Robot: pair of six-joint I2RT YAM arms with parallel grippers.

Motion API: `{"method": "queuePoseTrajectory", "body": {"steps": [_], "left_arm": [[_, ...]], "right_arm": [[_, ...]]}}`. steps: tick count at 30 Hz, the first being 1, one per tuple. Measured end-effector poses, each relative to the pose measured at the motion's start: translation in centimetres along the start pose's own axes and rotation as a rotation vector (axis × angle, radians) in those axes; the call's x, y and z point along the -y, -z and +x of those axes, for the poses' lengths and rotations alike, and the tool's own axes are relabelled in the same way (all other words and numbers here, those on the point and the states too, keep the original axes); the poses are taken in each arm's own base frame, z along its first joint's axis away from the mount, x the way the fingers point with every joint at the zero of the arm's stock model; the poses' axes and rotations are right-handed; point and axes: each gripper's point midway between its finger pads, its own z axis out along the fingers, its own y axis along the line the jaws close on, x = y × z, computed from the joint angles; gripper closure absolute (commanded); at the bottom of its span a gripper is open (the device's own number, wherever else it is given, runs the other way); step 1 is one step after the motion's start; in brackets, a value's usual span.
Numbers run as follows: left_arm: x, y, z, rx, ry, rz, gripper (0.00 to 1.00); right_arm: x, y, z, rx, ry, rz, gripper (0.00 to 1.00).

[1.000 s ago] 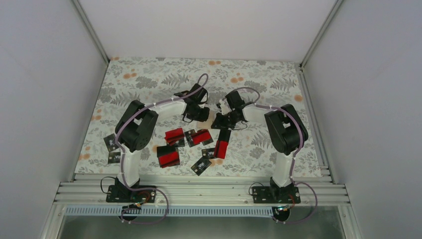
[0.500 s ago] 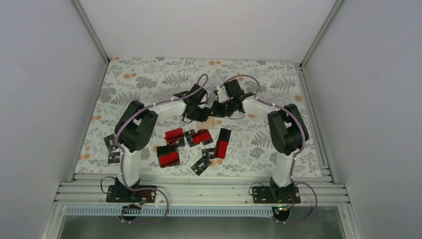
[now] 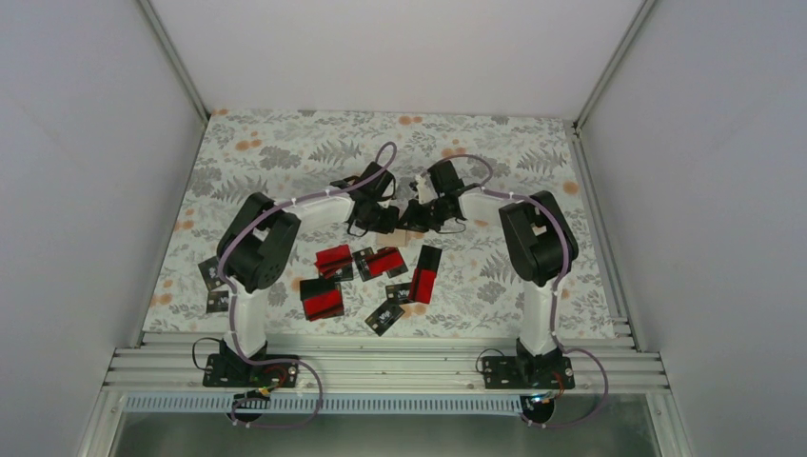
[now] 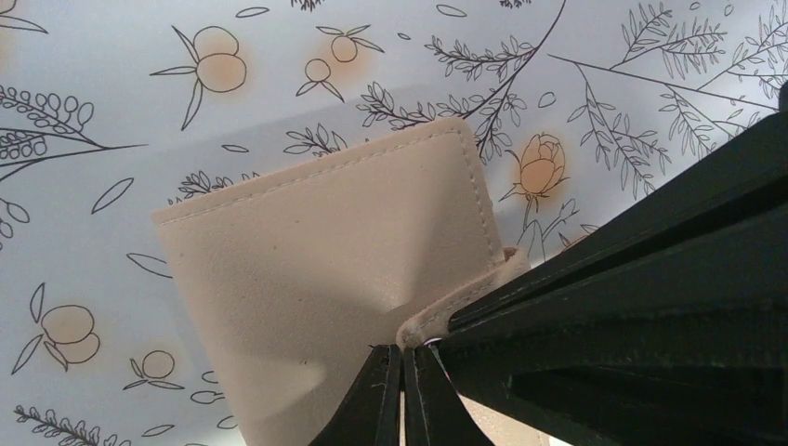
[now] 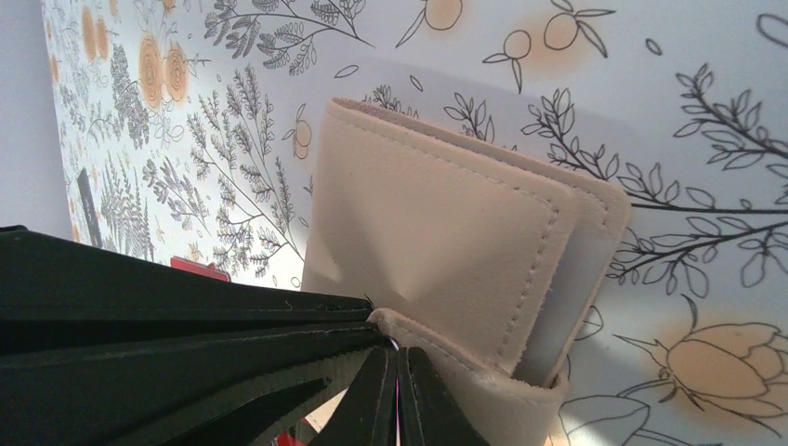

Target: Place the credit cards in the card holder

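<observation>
Up close, the left claw (image 4: 401, 353) and right claw (image 5: 395, 353) each pinch the tan card holder (image 4: 316, 269) tight. The top view shows the credit cards (image 3: 373, 263) spread nearby.

The right gripper (image 5: 395, 360) is still beside the left gripper (image 4: 401, 370) at the card holder (image 4: 316, 269).

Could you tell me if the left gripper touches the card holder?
Touching: left wrist view shows the left gripper pinching the card holder by its flap.
</observation>
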Motion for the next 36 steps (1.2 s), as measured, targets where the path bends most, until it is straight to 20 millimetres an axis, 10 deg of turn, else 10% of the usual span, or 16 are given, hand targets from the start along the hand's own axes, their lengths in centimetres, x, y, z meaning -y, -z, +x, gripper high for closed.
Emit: {"method": "queuePoseTrajectory", "body": {"steps": [10,16,20,23,26,36], "left_arm": [[0.0,0.1,-0.1,0.022,-0.005,0.003,0.94],[-0.3,1.1,0.3,0.037,-0.007,-0.027,0.69],[-0.8,3.1,0.2,0.060,-0.008,-0.069,0.40],[-0.6,5.9,-1.0,0.134,-0.027,-0.082,0.02],[-0.2,9.8,-2.4,0.238,-0.057,-0.082,0.00],[-4.7,19.7,-2.6,0.508,-0.052,-0.221,0.00]], "right_arm": [[0.1,0.1,0.0,0.006,0.000,0.008,0.96],[-0.1,0.4,-0.2,0.003,0.012,0.047,0.88],[-1.1,1.9,-0.8,0.024,0.039,0.070,0.65],[-3.5,4.3,-2.5,0.093,0.101,0.068,0.31],[-6.5,7.9,-4.6,0.205,0.174,0.069,0.02],[-11.9,19.9,-7.8,0.582,0.315,0.199,0.00]]}}
